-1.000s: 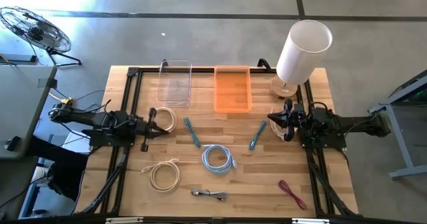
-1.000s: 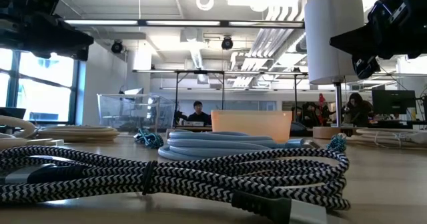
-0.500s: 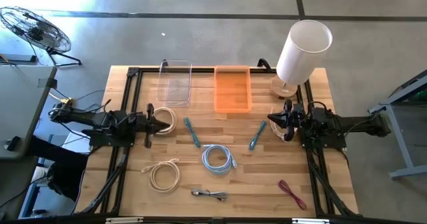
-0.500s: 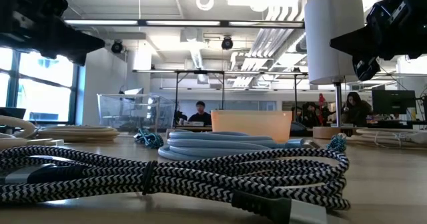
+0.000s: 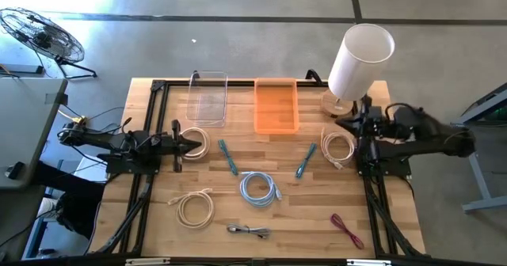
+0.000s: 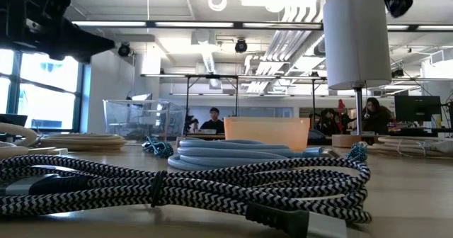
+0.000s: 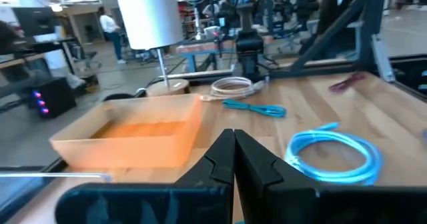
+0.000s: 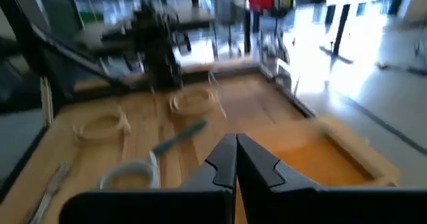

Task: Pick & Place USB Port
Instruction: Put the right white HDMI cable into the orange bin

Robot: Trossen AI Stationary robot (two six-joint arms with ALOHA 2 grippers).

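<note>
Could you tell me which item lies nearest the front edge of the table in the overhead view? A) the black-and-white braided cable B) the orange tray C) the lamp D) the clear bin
A: the black-and-white braided cable lies by the front edge, while the orange tray, clear bin and lamp stand along the far side.

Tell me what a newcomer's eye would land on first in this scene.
Probably the tall white lamp at the table's far right corner, then the orange tray beside a clear tray along the far edge. Coiled cables dot the wood, with a light blue cable near the middle, and the shut left claw and right claw hang above the table at either side.
</note>
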